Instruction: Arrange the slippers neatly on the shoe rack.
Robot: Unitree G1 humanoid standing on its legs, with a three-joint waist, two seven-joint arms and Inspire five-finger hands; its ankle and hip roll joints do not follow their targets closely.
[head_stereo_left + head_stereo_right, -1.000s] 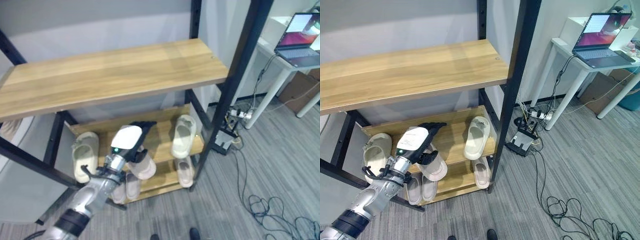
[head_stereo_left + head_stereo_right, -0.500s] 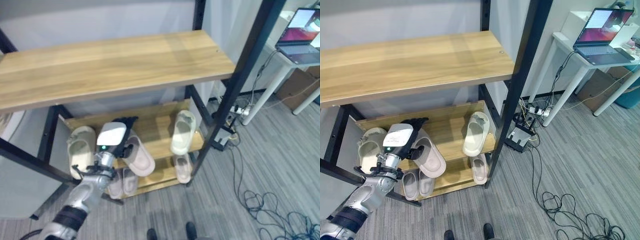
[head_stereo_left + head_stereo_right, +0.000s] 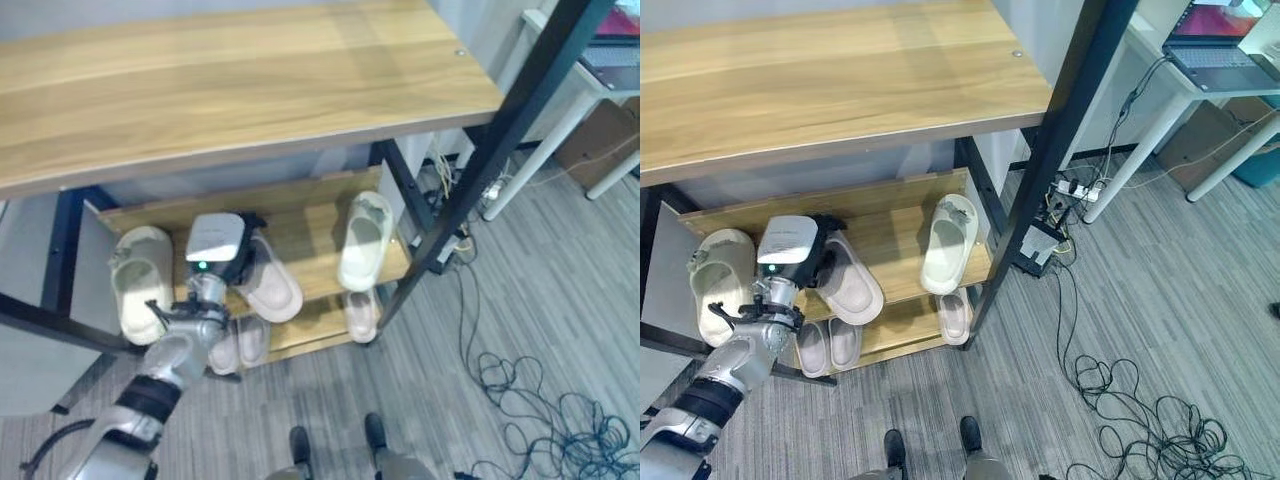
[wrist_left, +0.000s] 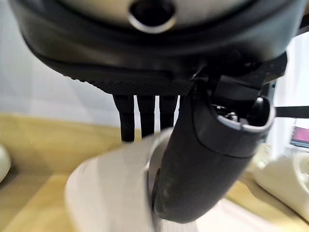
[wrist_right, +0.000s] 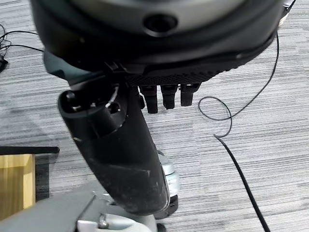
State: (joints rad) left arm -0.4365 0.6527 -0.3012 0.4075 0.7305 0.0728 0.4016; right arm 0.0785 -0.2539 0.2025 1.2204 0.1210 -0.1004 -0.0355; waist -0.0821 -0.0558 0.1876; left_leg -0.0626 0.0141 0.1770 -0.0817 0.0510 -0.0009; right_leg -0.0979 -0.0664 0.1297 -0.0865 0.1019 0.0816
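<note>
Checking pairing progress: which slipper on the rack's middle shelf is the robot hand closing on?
The pinkish slipper, with the left robot hand closing around it; the cream ones lie untouched.

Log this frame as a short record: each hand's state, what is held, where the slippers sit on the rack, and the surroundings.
left hand: closing on pinkish slipper, not yet gripping it, over the middle shelf
right hand: holding nothing, above the grey carpet
cream slippers: one at the middle shelf's left end, one at its right end
bottom shelf: a pair on the left, one slipper on the right
top shelf: bare wood
surroundings: laptop on a white table, cables on the floor
</note>
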